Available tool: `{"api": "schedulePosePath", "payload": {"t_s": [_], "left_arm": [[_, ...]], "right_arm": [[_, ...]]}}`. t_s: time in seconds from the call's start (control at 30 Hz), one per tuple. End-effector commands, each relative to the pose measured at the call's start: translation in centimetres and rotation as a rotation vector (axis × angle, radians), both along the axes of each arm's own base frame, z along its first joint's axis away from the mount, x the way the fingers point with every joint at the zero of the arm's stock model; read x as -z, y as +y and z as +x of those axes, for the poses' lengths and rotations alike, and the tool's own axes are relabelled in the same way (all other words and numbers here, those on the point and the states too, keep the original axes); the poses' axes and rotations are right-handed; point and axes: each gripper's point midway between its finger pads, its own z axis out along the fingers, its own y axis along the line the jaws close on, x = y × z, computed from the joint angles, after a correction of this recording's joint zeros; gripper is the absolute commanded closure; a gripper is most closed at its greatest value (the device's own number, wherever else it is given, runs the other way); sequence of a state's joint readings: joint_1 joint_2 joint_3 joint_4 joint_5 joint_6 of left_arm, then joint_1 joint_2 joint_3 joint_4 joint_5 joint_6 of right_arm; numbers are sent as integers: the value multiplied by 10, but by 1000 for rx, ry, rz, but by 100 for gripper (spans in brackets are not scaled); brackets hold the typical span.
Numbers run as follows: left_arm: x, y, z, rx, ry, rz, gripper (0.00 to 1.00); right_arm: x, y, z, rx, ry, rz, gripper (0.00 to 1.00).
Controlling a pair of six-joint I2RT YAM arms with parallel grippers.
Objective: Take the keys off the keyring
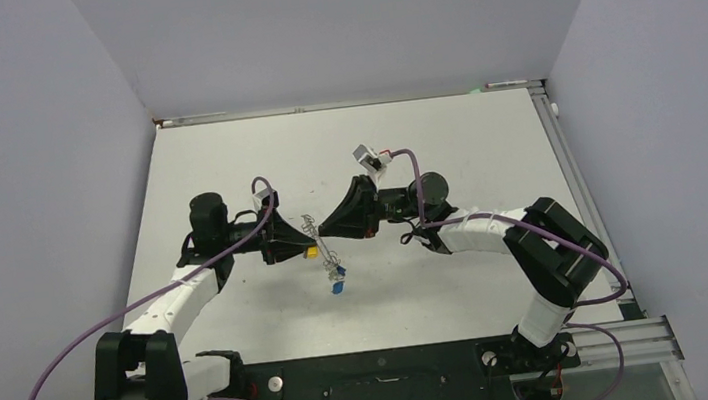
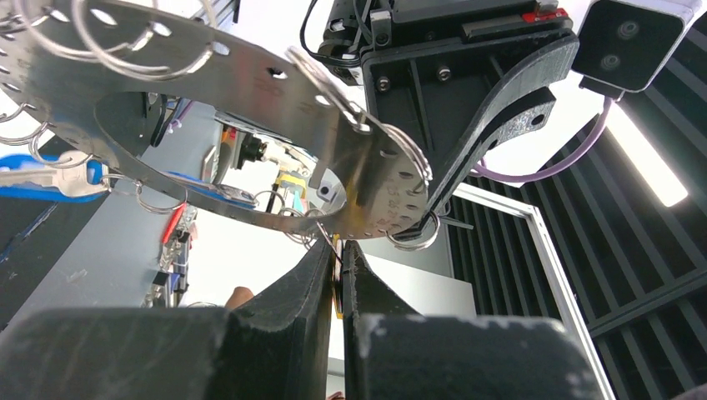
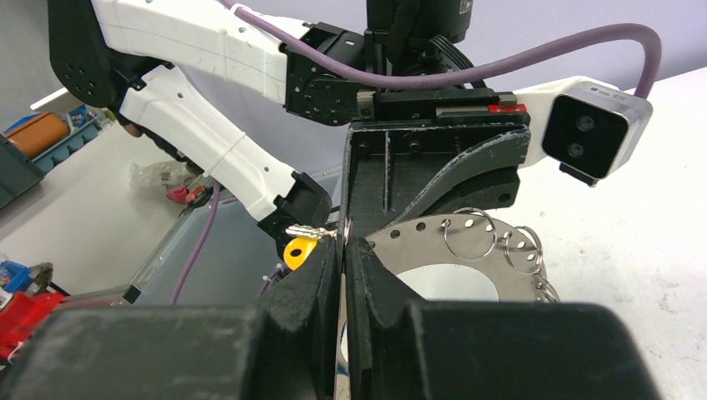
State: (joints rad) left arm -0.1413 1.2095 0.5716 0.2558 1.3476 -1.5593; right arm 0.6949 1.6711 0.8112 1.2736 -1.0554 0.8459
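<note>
- Both grippers meet over the middle of the table (image 1: 485, 145), nose to nose, with the keyring (image 2: 250, 79) hanging in the air between them, clear of the surface.
- Left gripper (image 2: 338, 248): its fingers are pressed together with only a hairline gap. Their tips sit on the lower rim of the keyring, right where a small wire loop hangs. The pinch is on the yellow key.
- Right gripper (image 3: 343, 246): also squeezed narrow. A thin sliver of grey metal shows between its fingers, so it grips the disc edge-on at the rim. From the left wrist, one of its black fingers runs down onto the rim opposite the left gripper's hold.
- Keyring: it is tilted, and wire loops dangle through the small holes around its edge.
- Keys: a yellow key (image 3: 298, 249) is held between the left gripper's fingertips, its silver blade pointing toward a loop at the rim. A blue key (image 1: 338, 285) dangles lowest, below the two grippers.
</note>
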Motion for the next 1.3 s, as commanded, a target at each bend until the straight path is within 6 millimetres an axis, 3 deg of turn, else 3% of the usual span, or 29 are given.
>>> {"api": "schedulePosePath", "payload": {"t_s": [0.0, 0.27, 0.43, 0.57, 0.73, 0.9, 1.03, 1.27], "left_arm": [[-9, 2, -2, -1, -80, -7, 100], [-8, 12, 16, -73, -232, 64, 100], [15, 24, 33, -103, -366, 300, 100], [48, 54, 61, -91, -530, 634, 100], [74, 92, 101, -50, -639, 936, 100], [97, 137, 127, 40, -706, 1200, 100], [114, 170, 140, 83, -720, 1267, 100], [164, 235, 147, 131, -559, 1267, 100]], "right_arm": [[-20, -6, 3, 24, -107, 53, 95], [-6, -13, 18, 77, -112, -34, 95], [1, -20, 29, 116, -117, -89, 95], [6, -30, 39, 152, -124, -136, 95], [8, -43, 55, 206, -142, -179, 95], [13, -51, 65, 240, -172, -224, 95], [14, -54, 70, 257, -175, -230, 95], [17, -55, 73, 272, -183, -250, 95]]}}
